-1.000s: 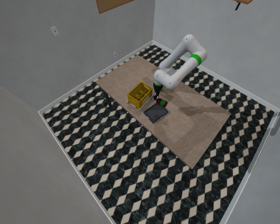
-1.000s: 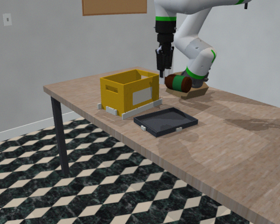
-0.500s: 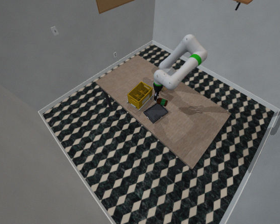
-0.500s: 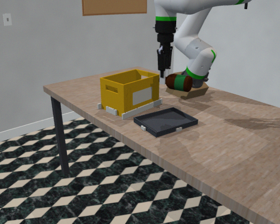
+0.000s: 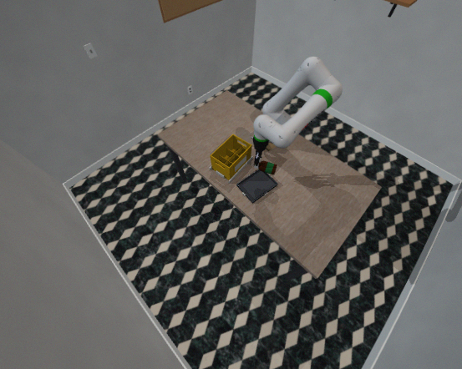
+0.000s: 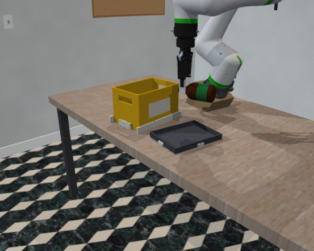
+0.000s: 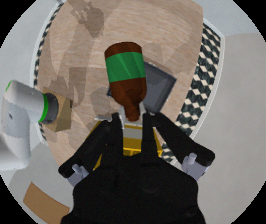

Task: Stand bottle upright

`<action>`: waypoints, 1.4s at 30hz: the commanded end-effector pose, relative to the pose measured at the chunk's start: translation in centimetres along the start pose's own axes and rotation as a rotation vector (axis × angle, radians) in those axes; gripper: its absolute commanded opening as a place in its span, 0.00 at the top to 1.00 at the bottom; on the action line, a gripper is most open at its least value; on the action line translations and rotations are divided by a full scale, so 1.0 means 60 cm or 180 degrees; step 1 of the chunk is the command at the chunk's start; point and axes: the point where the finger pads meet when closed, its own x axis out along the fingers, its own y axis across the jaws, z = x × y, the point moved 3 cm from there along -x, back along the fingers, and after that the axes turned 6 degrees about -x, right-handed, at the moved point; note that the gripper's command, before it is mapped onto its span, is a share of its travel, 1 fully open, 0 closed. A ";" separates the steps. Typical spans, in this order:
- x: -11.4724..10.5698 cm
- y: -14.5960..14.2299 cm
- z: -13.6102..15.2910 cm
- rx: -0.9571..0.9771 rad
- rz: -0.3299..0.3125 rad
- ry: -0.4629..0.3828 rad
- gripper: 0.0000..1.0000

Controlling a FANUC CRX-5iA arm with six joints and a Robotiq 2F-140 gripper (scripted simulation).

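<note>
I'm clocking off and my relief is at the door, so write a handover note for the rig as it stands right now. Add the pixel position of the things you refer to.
End effector (image 5: 256, 164) (image 6: 182, 85) (image 7: 132, 108): shut on the bottle's neck.
Bottle (image 5: 269, 168) (image 6: 202, 92) (image 7: 126, 67): roughly horizontal, apparently raised off the table, not on the tray.
Tray (image 5: 256, 186) (image 6: 185, 137) (image 7: 160, 87): looks level on the table, beside the crate (image 5: 220, 167) (image 6: 126, 109) (image 7: 132, 151), which also looks level.
Done: bottle gripped.
Left: turn it upright, stand it steady on the tray, release, withdraw the arm into free air; leave tray and crate level in place.
</note>
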 end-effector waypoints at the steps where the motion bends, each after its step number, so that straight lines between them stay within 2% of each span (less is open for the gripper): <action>1: 0.000 0.000 0.000 0.0000 0.0001 -0.0001 1.00; 42: 0.000 -0.001 -0.001 0.0004 -0.0014 -0.0044 1.00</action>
